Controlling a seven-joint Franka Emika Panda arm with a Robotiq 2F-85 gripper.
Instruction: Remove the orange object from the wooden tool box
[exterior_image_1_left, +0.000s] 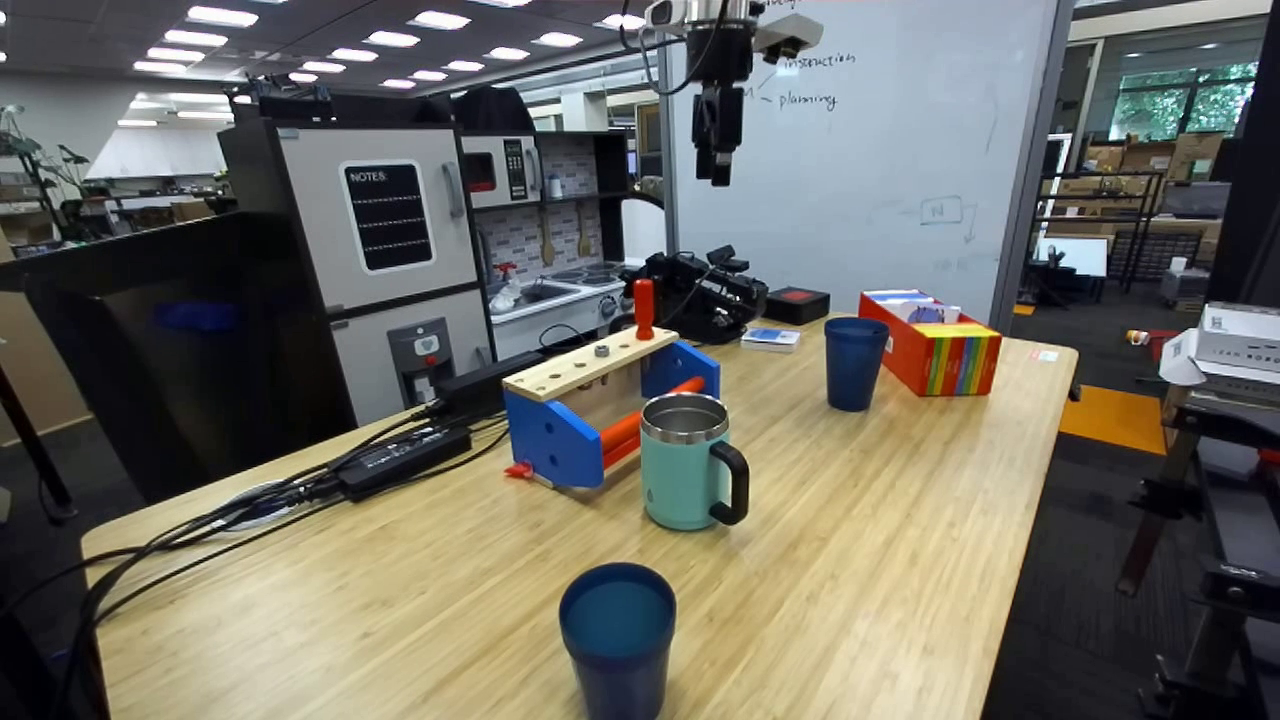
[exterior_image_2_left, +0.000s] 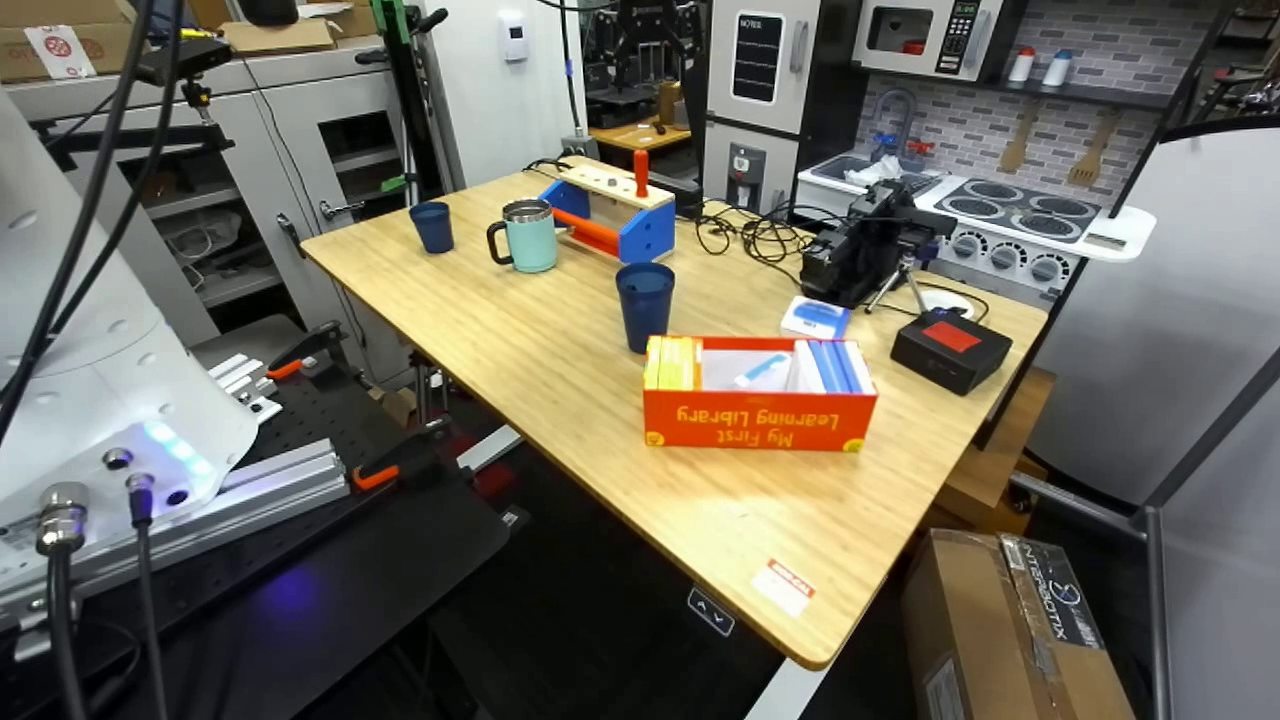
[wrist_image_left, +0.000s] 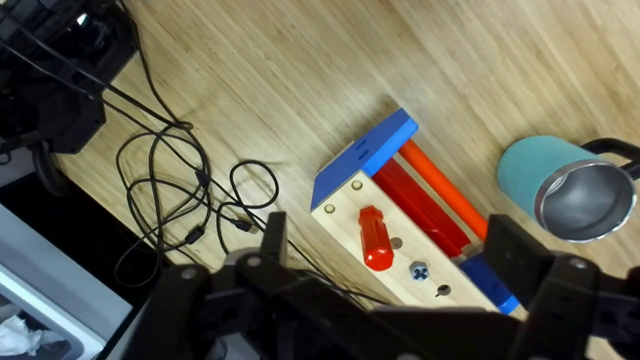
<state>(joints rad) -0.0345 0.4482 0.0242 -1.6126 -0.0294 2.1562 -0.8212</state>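
Wrist view: the gripper is held with its fingers spread wide, nothing clamped between them; well below, the orange object is framed roughly midway across the gap. Its long axis is shown upright in both exterior views, its foot set in the top of the wooden tool box, towards one end. A vertical descent is judged needed, though exact overhead centring cannot be told.

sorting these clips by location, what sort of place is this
Most likely a robotics lab, perhaps within an office: there is a mounted robot arm, a whiteboard with "planning" handwritten on it, and what looks like a play kitchen.
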